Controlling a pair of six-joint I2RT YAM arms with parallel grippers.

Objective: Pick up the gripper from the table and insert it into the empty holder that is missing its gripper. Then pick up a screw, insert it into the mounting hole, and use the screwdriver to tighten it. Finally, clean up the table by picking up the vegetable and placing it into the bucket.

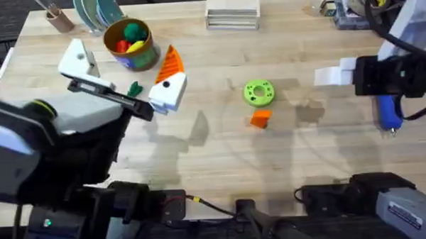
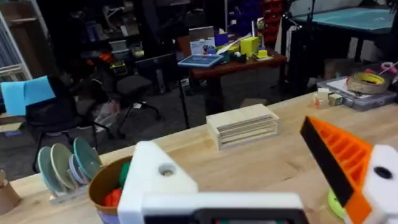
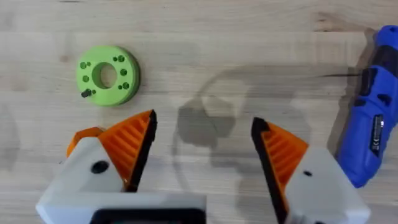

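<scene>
The small orange block (image 1: 260,118) lies on the table just in front of the bright-green disc (image 1: 258,92); it peeks out behind one finger in the right wrist view (image 3: 83,134). My left gripper (image 1: 122,73) is open wide. One of its jaws is the bare white holder (image 1: 76,60) (image 2: 158,180), the other carries an orange tip (image 1: 170,63). The dark-green vegetable (image 1: 134,88) lies between them, in front of the bucket (image 1: 128,43). My right gripper (image 3: 202,143) hangs open over bare wood, beside the blue screwdriver (image 3: 373,137) (image 1: 388,112). A small dark screw (image 3: 85,94) sits on the disc (image 3: 107,74).
The bucket holds red, yellow and green toys. Behind it stand a rack of plates (image 1: 95,10) and a brown cup (image 1: 59,20). A stack of wooden blocks (image 1: 232,11) lies at the back middle, and a tray with tape (image 1: 358,4) at the back right.
</scene>
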